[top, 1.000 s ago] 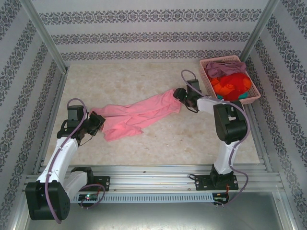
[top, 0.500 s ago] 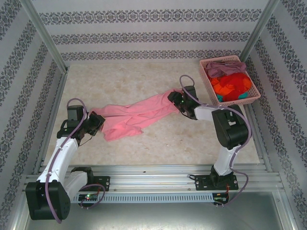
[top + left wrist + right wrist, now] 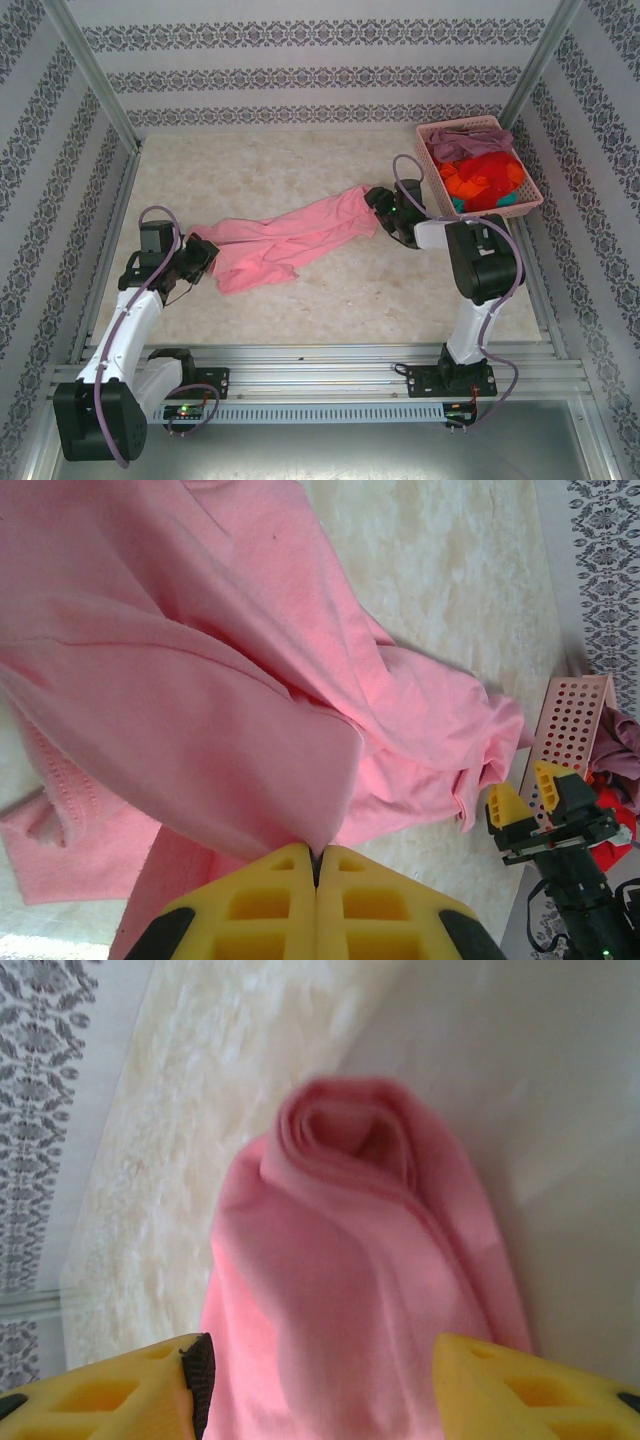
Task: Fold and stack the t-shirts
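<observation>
Right pincer (image 3: 320, 1395) shifted right, straddling pink t-shirt (image 3: 345, 1260)

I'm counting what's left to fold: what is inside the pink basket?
The basket holds a mauve shirt at the far end, orange-red cloth in the middle and a bit of teal cloth at the near edge. Anything underneath is covered.

T-shirt (image 3: 285, 240) slantwise across the table (image 3: 350, 290), near-left end pinched in the left gripper (image 3: 207, 256), far-right end between the parted fingers of the right gripper (image 3: 376, 201). Basket (image 3: 432, 170) at far right, just beyond that gripper, heaped shirts (image 3: 482, 176) inside.
</observation>
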`<move>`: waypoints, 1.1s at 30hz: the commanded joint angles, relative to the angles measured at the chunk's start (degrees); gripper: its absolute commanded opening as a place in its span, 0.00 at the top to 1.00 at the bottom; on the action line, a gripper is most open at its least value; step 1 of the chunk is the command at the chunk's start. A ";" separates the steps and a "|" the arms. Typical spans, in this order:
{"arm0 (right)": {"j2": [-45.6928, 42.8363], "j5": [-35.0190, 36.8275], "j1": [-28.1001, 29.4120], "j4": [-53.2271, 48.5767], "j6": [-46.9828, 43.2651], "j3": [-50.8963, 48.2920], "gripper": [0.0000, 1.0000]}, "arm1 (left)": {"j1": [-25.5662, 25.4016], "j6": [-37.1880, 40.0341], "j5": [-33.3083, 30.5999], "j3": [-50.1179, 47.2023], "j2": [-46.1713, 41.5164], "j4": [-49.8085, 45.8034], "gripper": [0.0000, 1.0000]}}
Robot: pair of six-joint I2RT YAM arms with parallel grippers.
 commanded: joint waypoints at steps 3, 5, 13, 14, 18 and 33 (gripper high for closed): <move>-3.20 -0.29 3.63 3.67 3.79 -2.63 0.41 | 0.92 0.94 0.27 -0.11 0.54 1.41 1.00; -2.77 0.34 4.24 3.55 4.39 -2.55 0.40 | 0.91 0.94 0.27 -0.11 0.63 1.59 1.00; 0.69 1.03 4.06 6.13 7.40 -1.70 0.40 | 0.91 0.67 0.28 -0.63 0.21 1.74 1.00; 1.06 1.32 3.91 6.15 7.22 -1.58 0.40 | 0.91 0.76 0.30 -0.64 0.19 1.60 1.00; 2.26 1.53 2.13 6.05 7.02 -0.64 0.41 | 0.91 0.93 0.32 -0.64 0.16 1.59 1.00; 4.77 0.29 -1.60 5.94 6.41 2.00 0.56 | 0.91 0.95 0.31 -0.31 0.53 1.85 1.00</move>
